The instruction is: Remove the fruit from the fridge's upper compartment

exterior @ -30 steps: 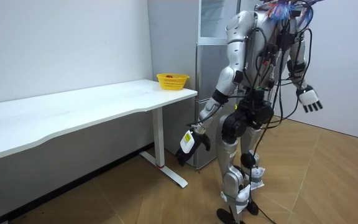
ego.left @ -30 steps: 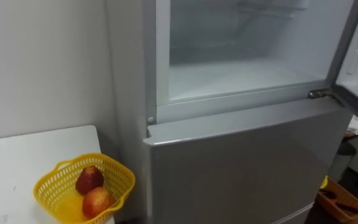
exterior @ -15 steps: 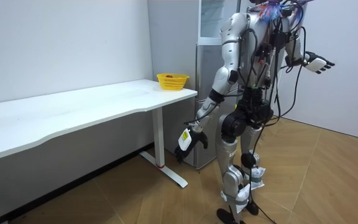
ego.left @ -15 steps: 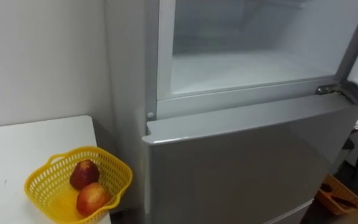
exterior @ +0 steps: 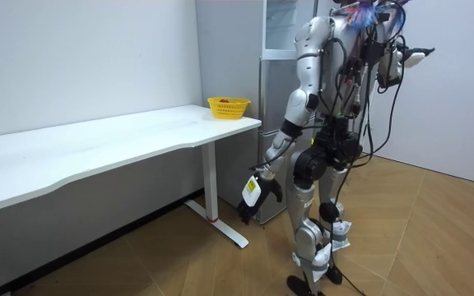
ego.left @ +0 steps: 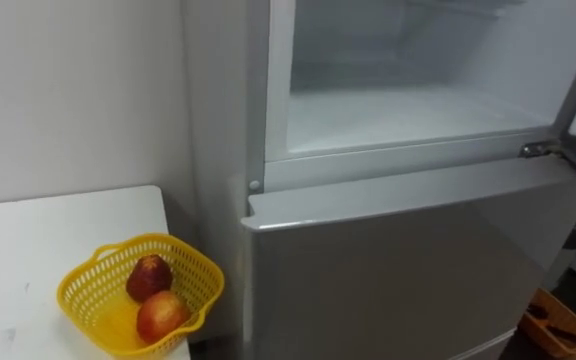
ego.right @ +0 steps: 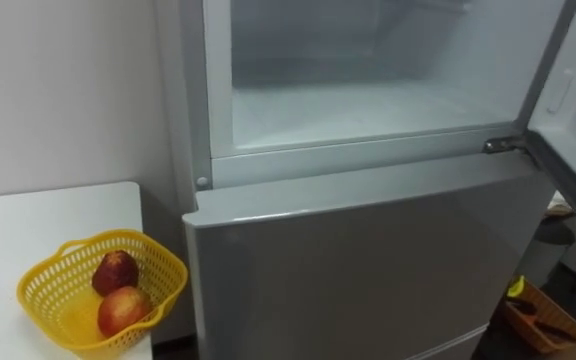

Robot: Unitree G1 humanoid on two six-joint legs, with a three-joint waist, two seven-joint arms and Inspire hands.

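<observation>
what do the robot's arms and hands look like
Both arms are glossy silver-grey shells with dark joints, and dark cables hang along the torso between them. The left hand is black, with a small pale tag on its back. The right hand looks whitish.

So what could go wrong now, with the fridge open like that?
The right hand is up on the side where the upper door hangs open, so it might bump it. The yellow basket with its fruit sits at the table corner beside the fridge; the low left hand could knock it when lifting.
</observation>
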